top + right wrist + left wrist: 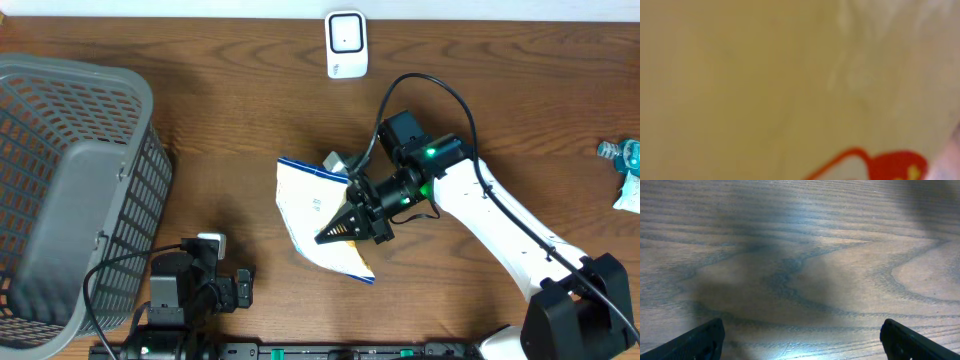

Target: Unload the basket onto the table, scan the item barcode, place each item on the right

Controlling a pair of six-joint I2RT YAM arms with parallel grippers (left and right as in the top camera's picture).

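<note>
Overhead | packet (305, 200): one, in right pincer (325, 237) | basket (150, 190): one | scanner (346, 44): one, probably

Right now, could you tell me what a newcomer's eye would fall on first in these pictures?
The right pincer, shut on a white packet at mid-table. Then the grey basket at the left edge and the white scanner at the far edge.

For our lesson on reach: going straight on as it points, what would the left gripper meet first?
Probably the bare table: nothing else shows ahead of the left gripper, though depth is unclear.
</note>
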